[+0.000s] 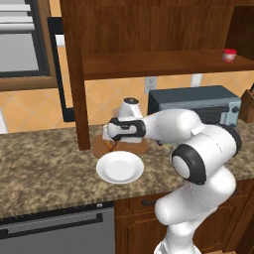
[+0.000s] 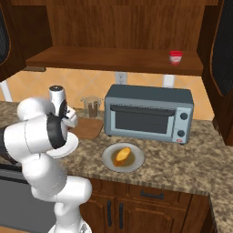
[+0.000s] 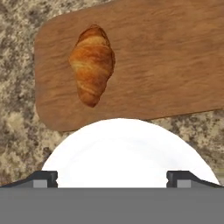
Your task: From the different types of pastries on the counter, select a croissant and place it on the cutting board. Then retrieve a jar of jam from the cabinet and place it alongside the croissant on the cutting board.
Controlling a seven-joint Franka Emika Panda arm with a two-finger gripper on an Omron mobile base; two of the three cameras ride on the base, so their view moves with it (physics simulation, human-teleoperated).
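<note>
The croissant [image 3: 92,65] already lies flat on the cutting board [image 3: 166,61], just ahead of the end effector [image 3: 112,177] and a little to its left in the hand view, its long axis running away from the fingertips [image 3: 43,178]. The fingertips stand wide apart with nothing between them, hovering over the white plate [image 3: 127,153], which is bare and sits on the bench [image 3: 17,131] touching or slightly overlapping the board's near edge.

The coming move turns on the jar of jam [image 1: 229,55]. It stands upright on the cabinet [image 1: 74,74] shelf, well above the end effector [image 1: 110,134] and far off toward the toaster oven [image 2: 148,113] side, so the arm must lift clear and swing across.

A second grey plate [image 2: 136,160] before the toaster oven holds the rounder pastry [image 2: 122,155]. A glass container [image 2: 92,107] behind the board probably holds something dark; it is too small to tell.
</note>
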